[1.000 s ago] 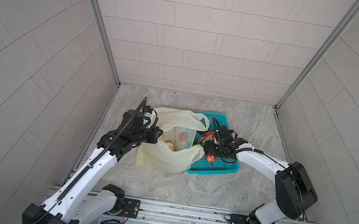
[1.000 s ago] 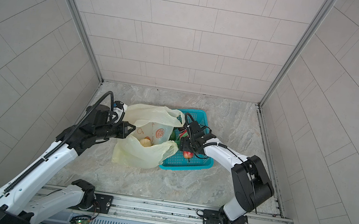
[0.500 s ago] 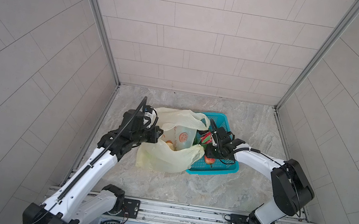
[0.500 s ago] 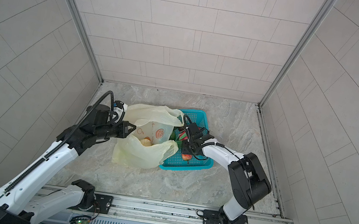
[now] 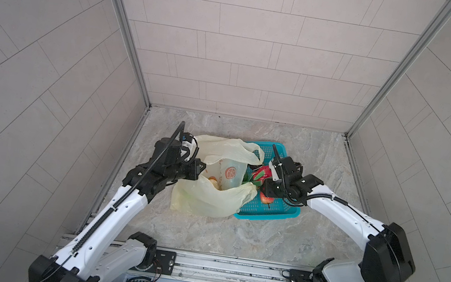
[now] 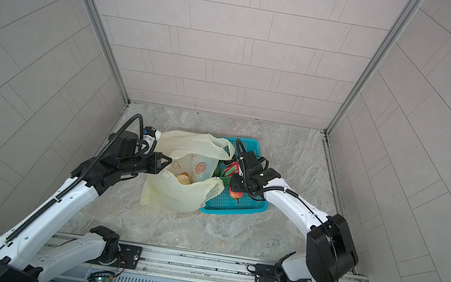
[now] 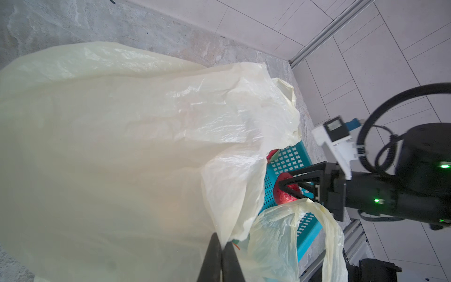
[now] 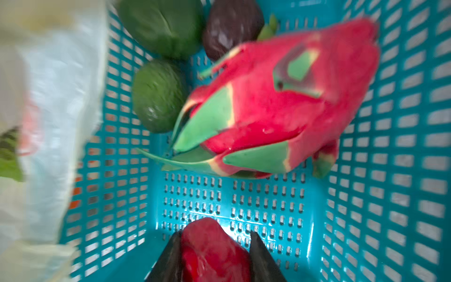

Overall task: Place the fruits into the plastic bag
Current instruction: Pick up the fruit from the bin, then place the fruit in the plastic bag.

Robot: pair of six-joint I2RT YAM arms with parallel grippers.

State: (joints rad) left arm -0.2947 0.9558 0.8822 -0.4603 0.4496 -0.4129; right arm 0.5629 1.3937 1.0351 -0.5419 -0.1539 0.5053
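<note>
Crinkled translucent plastic bag (image 5: 202,202); glossy perforated plastic basket (image 5: 277,213); shiny-skinned red fruit (image 8: 214,249); matt marbled floor (image 5: 234,235)

The plastic bag (image 5: 202,202) gapes open from above; its handle (image 5: 246,192) drapes over the basket (image 5: 274,214) rim, dragon fruit (image 8: 280,102) filling much of the basket

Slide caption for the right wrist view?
Right gripper clamps a glossy red fruit in the teal mesh basket, near a red-pink dragon fruit.

- The apple (image 8: 214,258) sits in the basket (image 8: 268,200), between the fingers of the right gripper (image 8: 216,235).
- The dragon fruit (image 8: 280,105) lies just ahead of that gripper; three oval fruits (image 8: 158,95) crowd beyond it, beside the bag (image 5: 202,202).
- The bag's rim sits between the fingers of the left gripper (image 7: 220,241); one more fruit (image 5: 213,182) lies inside.
</note>
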